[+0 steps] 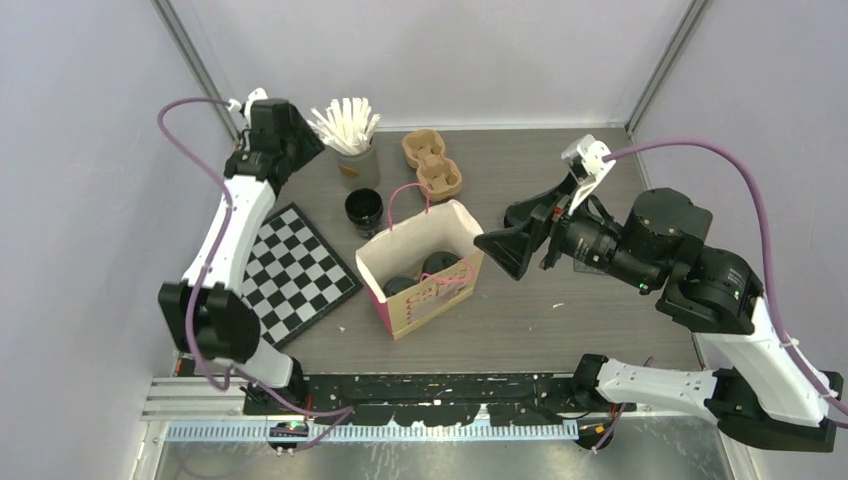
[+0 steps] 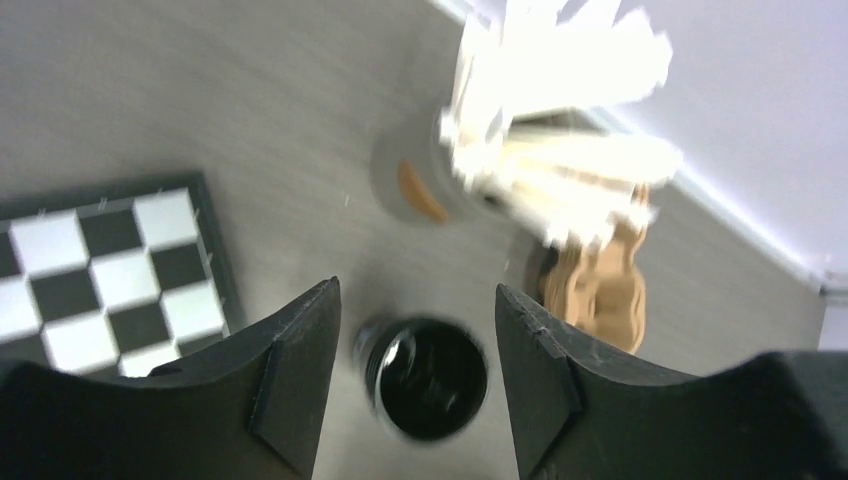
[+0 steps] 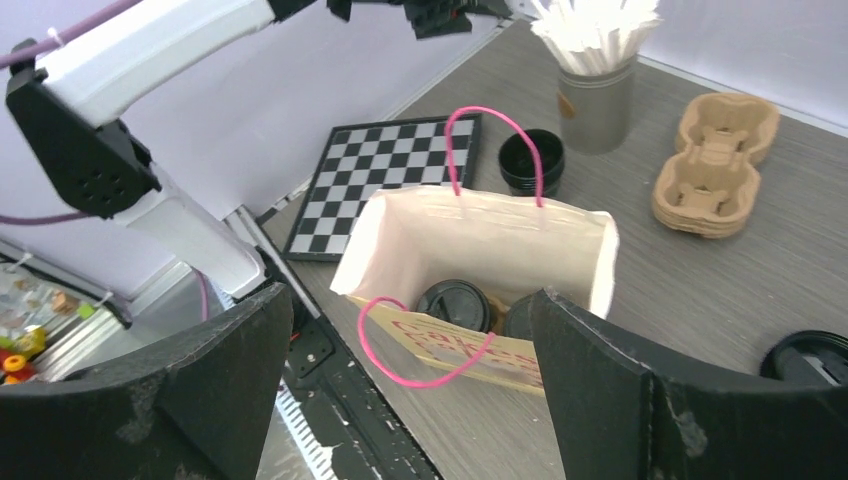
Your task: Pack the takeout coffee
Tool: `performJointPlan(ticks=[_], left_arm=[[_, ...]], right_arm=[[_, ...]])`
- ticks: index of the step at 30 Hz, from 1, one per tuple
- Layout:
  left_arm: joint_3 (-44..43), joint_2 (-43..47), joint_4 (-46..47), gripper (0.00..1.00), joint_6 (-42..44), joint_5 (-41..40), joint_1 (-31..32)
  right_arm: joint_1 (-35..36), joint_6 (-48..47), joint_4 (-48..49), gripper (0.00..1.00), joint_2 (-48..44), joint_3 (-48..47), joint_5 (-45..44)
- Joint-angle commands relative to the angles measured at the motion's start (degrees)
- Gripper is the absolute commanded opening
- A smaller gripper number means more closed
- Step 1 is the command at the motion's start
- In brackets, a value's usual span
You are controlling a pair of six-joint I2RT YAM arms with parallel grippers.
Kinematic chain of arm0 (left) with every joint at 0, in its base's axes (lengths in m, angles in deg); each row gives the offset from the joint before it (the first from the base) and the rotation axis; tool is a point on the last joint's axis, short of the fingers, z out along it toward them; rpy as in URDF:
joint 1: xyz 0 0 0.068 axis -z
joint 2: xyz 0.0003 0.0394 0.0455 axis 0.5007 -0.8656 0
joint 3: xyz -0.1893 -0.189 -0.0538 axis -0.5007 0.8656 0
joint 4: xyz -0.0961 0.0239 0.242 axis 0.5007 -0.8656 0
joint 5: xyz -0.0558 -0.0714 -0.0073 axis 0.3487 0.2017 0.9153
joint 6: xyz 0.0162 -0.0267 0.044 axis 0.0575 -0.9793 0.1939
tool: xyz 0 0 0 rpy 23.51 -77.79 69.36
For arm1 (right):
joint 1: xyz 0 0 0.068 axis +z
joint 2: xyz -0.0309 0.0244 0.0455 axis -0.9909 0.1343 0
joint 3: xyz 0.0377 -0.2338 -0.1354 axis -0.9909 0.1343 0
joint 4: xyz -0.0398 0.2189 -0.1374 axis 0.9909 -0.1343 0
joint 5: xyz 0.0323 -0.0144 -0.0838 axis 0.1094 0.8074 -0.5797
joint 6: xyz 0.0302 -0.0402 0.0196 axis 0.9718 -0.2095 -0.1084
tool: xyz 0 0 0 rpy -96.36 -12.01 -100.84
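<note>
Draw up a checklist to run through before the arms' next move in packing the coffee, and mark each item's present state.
1. Paper bag upright, mouth open: ok.
2. Two lidded cups standing inside the bag: ok.
3. Left gripper open, with the black round piece on the table below its fingers: ok.
4. Right gripper open and empty, beside the bag: ok.
5. Whether that black round piece is a cup or stacked lids: cannot tell.

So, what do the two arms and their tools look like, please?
The left arm and right arm have white links and black joints. A purple cable runs along each. The left tool and right tool each have two broad black wedge-shaped fingers.
</note>
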Motion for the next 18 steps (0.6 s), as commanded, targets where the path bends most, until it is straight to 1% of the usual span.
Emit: performJointPlan(ticks=[1,4,8,12,18], left_arm=[[-12.15,-9.55,11.37,0.58,1.88,2.46,-2.91],[-18.45,-16.2,12.64,0.57,2.23,5.68,-3.95],[-21.01,-20.95,14.48,0.55,2.67,5.82,-4.44],[-21.18,-22.09,13.71,0.52,2.8,6.68,-4.96],[-18.73,-19.86,13.27,0.49,3.16,5.99,-5.22]], right_arm=[[-0.22,-1.57,1.3,0.92,-2.14,1.27,-6.58],[-0.22,-2.03,-1.91,0.92,-0.27,-1.79,-11.12],[-0.23,-3.62,-2.25,0.92,2.68,-3.2,-13.38],[-0.23,-5.97,-1.59,0.92,5.87,-4.9,-14.53],[-0.22,-8.11,-1.01,0.92,10.02,-6.16,-14.46]])
